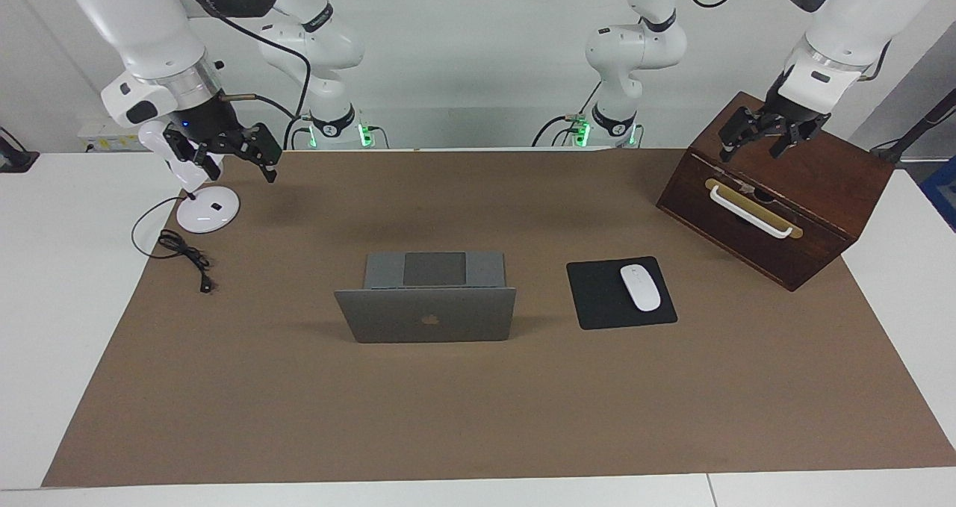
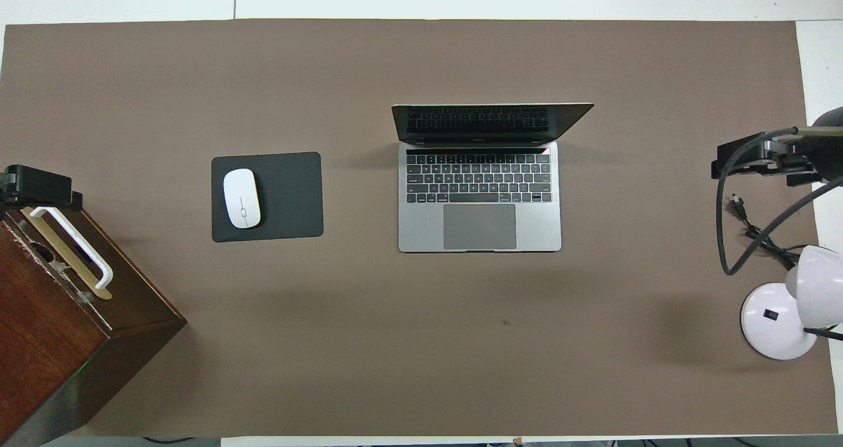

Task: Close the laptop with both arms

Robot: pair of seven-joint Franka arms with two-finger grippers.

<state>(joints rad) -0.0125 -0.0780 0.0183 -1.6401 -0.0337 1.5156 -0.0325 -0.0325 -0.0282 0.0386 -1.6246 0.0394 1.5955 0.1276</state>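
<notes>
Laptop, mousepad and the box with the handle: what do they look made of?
The laptop, lid up, looks like matte grey metal, uniform with a soft sheen. The mousepad seems cloth or rubber: flat black, no glare. The box looks like dark varnished wood, with visible grain; its white handle is probably plastic or painted metal on a brass-coloured plate.

Open laptop [image 2: 479, 197] at frame centre; mouse [image 2: 242, 198] on mousepad [image 2: 283, 197] centre-left; wooden box [image 2: 59, 328] lower left; lamp [image 2: 780, 318] lower right.
</notes>
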